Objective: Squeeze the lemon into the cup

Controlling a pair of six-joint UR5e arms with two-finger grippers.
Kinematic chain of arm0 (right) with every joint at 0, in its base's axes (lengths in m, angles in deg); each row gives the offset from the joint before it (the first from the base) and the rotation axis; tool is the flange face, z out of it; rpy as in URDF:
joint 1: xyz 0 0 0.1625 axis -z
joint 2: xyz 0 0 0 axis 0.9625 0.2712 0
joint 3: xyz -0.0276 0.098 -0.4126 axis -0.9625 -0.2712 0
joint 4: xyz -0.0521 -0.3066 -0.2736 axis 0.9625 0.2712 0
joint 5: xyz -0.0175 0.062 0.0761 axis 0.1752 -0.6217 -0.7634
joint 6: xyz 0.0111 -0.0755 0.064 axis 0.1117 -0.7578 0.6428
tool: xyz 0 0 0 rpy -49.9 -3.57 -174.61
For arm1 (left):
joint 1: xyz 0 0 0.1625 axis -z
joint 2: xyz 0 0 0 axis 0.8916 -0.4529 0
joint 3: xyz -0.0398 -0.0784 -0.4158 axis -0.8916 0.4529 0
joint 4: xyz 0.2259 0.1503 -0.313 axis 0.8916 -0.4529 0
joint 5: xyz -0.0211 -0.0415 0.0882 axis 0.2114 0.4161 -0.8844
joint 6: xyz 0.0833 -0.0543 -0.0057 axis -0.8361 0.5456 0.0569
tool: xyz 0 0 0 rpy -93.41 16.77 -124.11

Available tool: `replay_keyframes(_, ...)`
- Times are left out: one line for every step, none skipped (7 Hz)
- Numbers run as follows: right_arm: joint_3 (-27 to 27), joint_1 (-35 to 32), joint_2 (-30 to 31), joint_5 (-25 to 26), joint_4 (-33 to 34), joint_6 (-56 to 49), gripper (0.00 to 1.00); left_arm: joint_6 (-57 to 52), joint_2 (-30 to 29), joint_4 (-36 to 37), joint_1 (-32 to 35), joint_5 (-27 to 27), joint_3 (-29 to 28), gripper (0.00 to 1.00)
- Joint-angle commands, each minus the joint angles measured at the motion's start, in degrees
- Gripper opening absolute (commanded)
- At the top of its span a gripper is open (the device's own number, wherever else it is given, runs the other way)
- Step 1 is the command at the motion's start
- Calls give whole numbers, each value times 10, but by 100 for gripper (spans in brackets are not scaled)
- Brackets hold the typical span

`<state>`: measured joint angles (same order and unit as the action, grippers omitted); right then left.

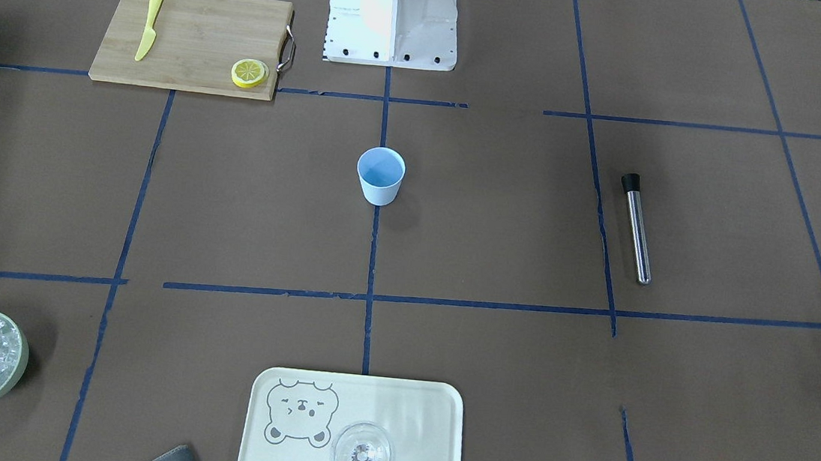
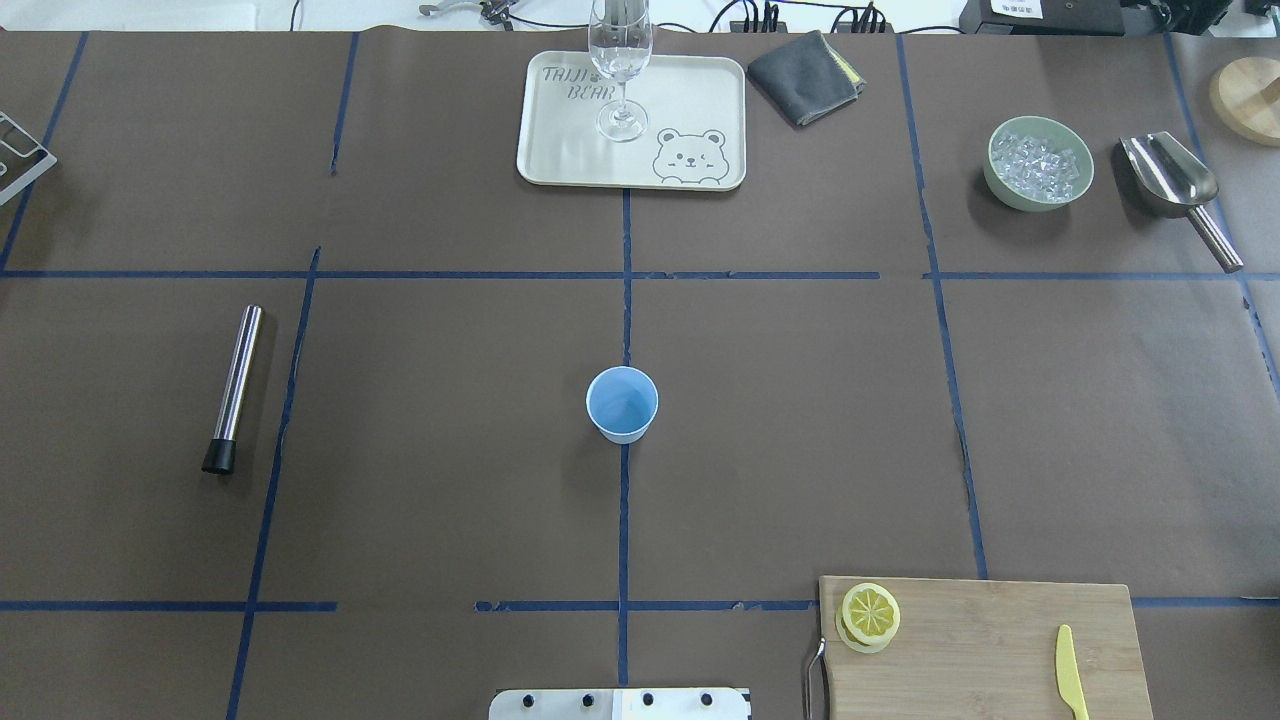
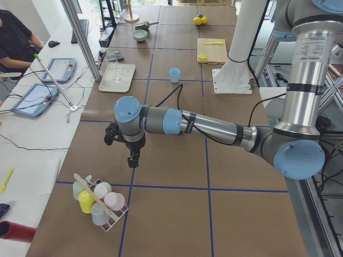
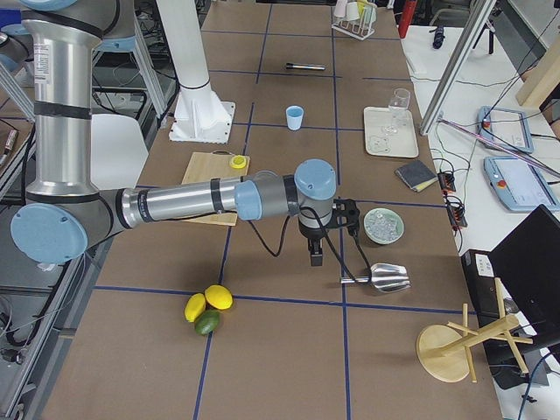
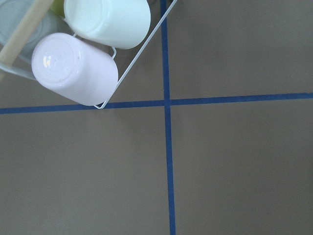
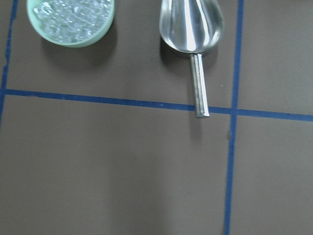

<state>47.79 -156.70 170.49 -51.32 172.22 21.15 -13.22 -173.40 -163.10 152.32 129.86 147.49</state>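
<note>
The light-blue cup point(image 1: 380, 175) stands upright in the middle of the table, also in the overhead view point(image 2: 622, 403). The lemon slices point(image 1: 249, 73) lie stacked on a corner of the wooden cutting board point(image 2: 980, 640), seen from overhead as a short stack point(image 2: 869, 615). Neither gripper is near them. My left gripper point(image 3: 131, 160) hangs over the table's left end, beside a rack of cups; I cannot tell if it is open. My right gripper point(image 4: 315, 258) hangs over the right end near the ice bowl and scoop; I cannot tell its state either.
A yellow knife point(image 2: 1070, 685) lies on the board. A metal muddler point(image 2: 232, 390) lies at the left. A tray point(image 2: 560, 160) with a clear glass point(image 2: 620, 60), a grey cloth point(image 2: 805, 78), an ice bowl point(image 2: 1039, 164) and a metal scoop point(image 2: 1175, 185) stand at the far side. A cup rack point(image 3: 99, 201) is at the left end.
</note>
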Motion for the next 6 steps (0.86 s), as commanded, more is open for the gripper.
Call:
replay_keyframes(52,126,-1,46,-100,175,100,0,-3,-25,-12,2,-2,100)
replay_keyframes(53,164,-1,61,-141,240,100,0,-4,-26,-18,3,0,100)
replay_keyframes(69,201,2,77,-149,296,100,0,-4,-34,-20,7,4,100)
replay_keyframes(93,232,4,75,-149,337,100,2,-4,-60,-34,7,7,100)
replay_keyframes(121,271,4,76,-149,410,100,2,-4,-75,-43,6,12,100)
replay_keyframes(145,320,-4,96,-150,484,100,17,-4,-105,-50,3,13,100)
